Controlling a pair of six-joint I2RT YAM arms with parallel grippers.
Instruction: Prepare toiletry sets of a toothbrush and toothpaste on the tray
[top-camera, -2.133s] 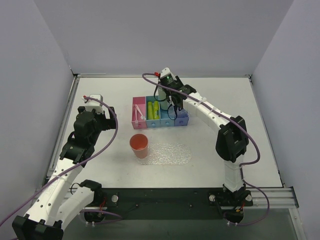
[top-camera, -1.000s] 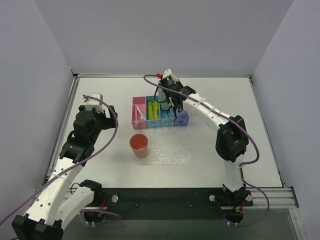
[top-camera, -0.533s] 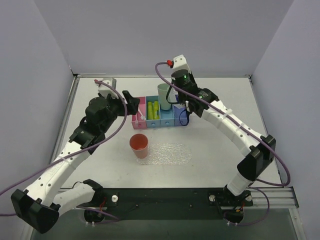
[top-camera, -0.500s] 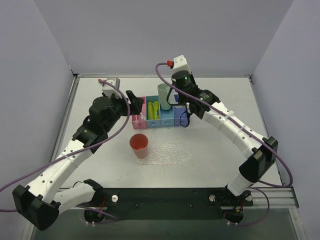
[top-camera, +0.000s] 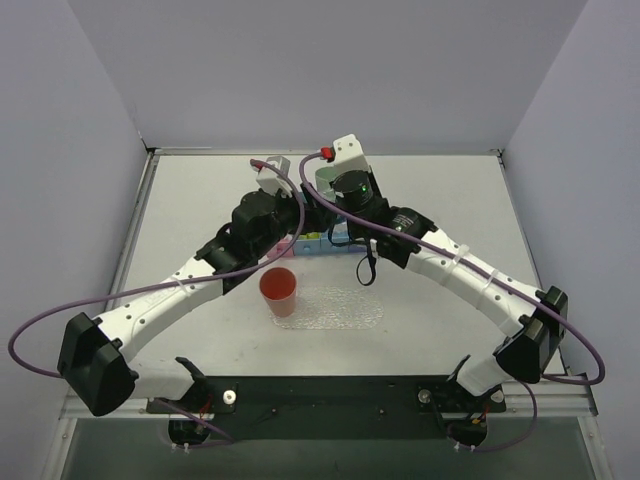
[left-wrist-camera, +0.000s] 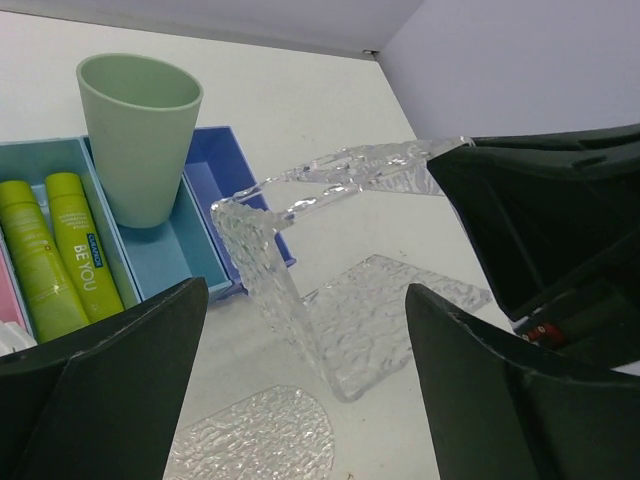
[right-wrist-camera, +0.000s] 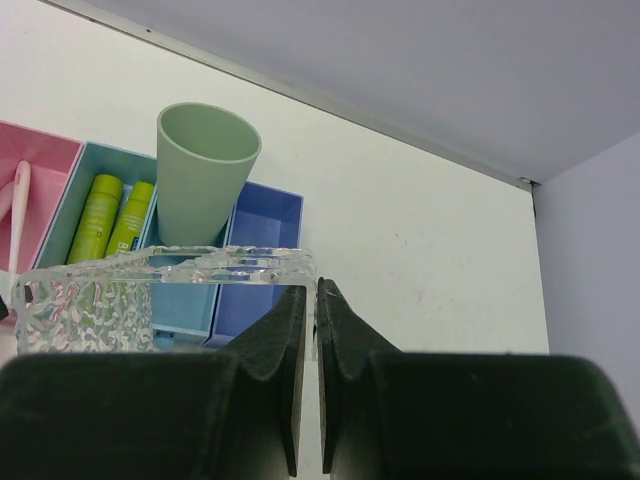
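Toward the near edge of the bench (top-camera: 450, 200) lies the tray (top-camera: 345, 310). It is one flat rectangle of clear plastic, pebbled and glittery all over. One orange cup (top-camera: 278, 291), smooth and tapered, stands upright at the tray's left end. I cannot tell whether it sits on the rim or just beside it.

Just beyond, at mid-bench, both my arms meet over a row of bins (left-wrist-camera: 225, 190). My left gripper (left-wrist-camera: 305, 300) hangs wide open and grasps nothing. My right gripper (right-wrist-camera: 311, 290) is pinched onto the end of one clear piece (left-wrist-camera: 330, 170). It has the same bumpy plastic as the tray and is bent at a corner like a box wall. I hold it above the bins; what it is I cannot tell.

The bins are smooth, open, rectangular boxes. From my right wrist I count one pink, two light blue and one darker blue. Two toothbrushes (right-wrist-camera: 20, 205), thin and pale pink to whitish, rest in the pink bin. Two toothpaste tubes (left-wrist-camera: 75, 240) lie side by side in the light-blue bin next to it. They are glossy yellow-green with small dark print. One pale green cup (left-wrist-camera: 140, 140), matte and tapered, stands upright in the next light-blue bin, towards the far edge.
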